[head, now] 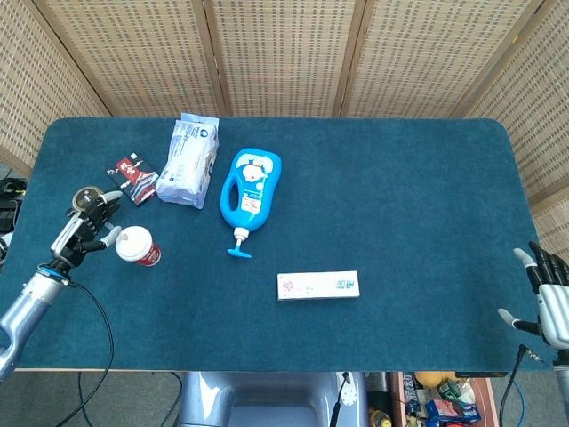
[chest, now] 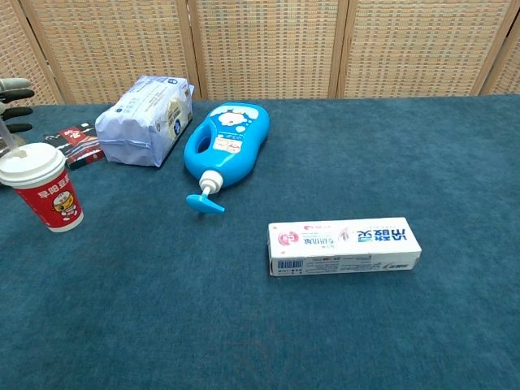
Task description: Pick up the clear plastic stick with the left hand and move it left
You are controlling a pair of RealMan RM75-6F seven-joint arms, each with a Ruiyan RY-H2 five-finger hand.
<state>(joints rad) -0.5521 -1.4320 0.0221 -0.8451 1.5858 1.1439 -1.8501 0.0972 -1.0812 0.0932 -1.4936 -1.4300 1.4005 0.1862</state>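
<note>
The left hand (head: 86,228) is hovering at the table's (head: 400,196) left side, just beside the red-and-white cup (head: 137,245). The clear plastic stick (chest: 10,135) is showing only faintly in the chest view, rising at a tilt near the cup's lid, with its upper end by the fingertips (chest: 16,96) cut off at the frame edge. Whether the hand is pinching the stick cannot be told. The right hand (head: 549,295) is hovering at the lower right corner, fingers spread and holding nothing, partly cropped. A blue pump bottle (head: 250,192) and a wipes pack (head: 190,160) are lying close together, and a toothpaste box (head: 317,285) is lying apart from them.
</note>
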